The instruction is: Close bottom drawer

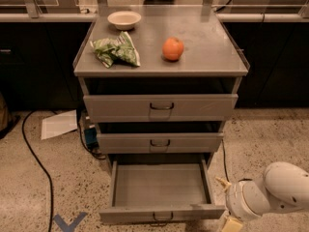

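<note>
The speckled floor (pixel 270 134) shows in the lower part of the view, and on it stands the grey metal cabinet (pixel 207 57) with its three drawers. The bottom drawer (pixel 159 187) is the lowest of them. It is pulled far out toward the camera, so its shallow tray lies open under the other two. Its low front panel sits near the lower edge of the view, with a small dark handle (pixel 162 218) at its centre. The top drawer (pixel 120 108) and the middle drawer (pixel 125 141) each show a dark gap above their fronts.

My white arm (pixel 285 190) comes in from the lower right corner. My claw (pixel 228 204) hangs low, just beside the right front corner of the bottom drawer. Whether it touches the panel, I cannot tell. The claw is wide open, and I see nothing held in it.

A sheet of paper (pixel 59 124) lies on the floor to the left of the cabinet. A black cable (pixel 36 163) curves past it down the left side. On the cabinet top, a crumpled green bag (pixel 116 51) lies at the left. An orange (pixel 173 49) sits near the middle, well apart from the bag. A pale bowl (pixel 124 19) stands behind the bag near the back edge. A blue mark (pixel 69 222) shows on the floor at the lower left.
</note>
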Robot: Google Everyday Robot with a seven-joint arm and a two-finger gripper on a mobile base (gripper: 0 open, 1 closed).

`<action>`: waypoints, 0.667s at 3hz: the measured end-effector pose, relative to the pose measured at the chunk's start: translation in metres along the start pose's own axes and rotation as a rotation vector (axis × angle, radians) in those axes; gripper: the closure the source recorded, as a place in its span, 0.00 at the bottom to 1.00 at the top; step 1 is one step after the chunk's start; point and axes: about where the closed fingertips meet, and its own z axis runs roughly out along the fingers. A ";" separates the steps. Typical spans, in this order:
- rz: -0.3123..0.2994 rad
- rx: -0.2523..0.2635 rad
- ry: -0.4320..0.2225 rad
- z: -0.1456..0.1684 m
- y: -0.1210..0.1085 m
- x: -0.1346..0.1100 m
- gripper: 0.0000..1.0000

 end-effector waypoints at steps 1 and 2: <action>0.000 0.000 0.000 0.000 0.000 0.000 0.00; -0.011 -0.021 -0.024 0.025 0.000 0.000 0.00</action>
